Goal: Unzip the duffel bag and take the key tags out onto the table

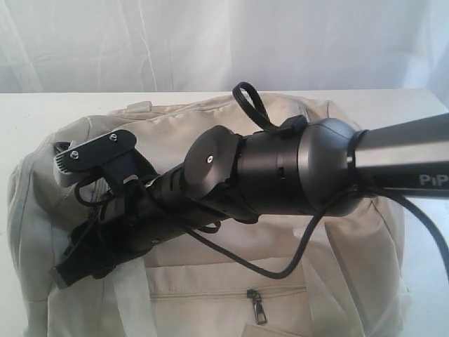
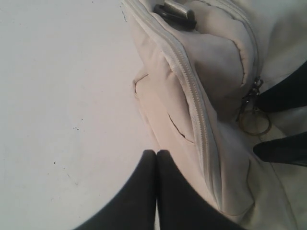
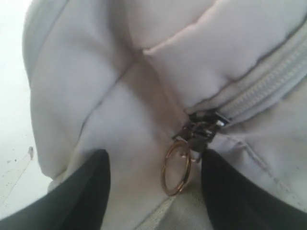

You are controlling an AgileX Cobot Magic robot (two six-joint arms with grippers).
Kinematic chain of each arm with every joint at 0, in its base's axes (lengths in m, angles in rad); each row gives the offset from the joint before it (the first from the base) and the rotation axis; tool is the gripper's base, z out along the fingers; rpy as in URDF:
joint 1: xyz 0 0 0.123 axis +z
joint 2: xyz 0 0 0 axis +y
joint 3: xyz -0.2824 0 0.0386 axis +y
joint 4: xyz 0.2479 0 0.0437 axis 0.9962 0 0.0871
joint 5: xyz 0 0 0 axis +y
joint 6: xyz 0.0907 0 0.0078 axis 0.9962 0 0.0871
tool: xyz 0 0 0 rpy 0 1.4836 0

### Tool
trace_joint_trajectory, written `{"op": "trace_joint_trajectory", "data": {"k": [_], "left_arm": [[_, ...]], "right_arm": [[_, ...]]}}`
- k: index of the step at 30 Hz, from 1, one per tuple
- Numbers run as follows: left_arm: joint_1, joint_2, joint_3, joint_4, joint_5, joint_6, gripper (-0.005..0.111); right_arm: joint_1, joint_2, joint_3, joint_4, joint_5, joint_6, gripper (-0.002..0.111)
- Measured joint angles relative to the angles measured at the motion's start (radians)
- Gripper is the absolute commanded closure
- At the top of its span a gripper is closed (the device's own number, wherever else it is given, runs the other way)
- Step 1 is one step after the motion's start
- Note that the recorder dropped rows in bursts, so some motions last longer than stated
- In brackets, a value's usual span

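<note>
Right claw (image 3: 153,165): released, jaws straddling the ring (image 3: 176,173) on the bag's (image 3: 96,72) closed zipper (image 3: 259,91). Centre the ring between the pads, clamp firmly, then draw along the zipper line. Left claw (image 2: 156,160): clenched, empty, beside the bag. The tags are not in view.

Only legible txt: white letters "PiP", rest cut off at frame edge, on the silver-grey metal arm tube (image 1: 410,151), ext. view, right side. Nothing readable in either wrist view.
</note>
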Motion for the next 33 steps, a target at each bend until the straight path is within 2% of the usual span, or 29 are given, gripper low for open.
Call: {"op": "trace_joint_trajectory", "data": {"k": [11,25,33], "left_arm": [[0.0,0.0,0.0,-0.006,0.0,0.0,0.107],[0.0,0.0,0.0,-0.006,0.0,0.0,0.107],[0.0,0.0,0.0,-0.006,-0.002,0.0,0.107]], "right_arm": [[0.002,0.007,0.0,-0.067,0.004,0.112,0.062],[0.002,0.009,0.0,-0.079,-0.031,0.177,0.108],[0.002,-0.035,0.0,-0.082,-0.033,0.177,0.108]]}}
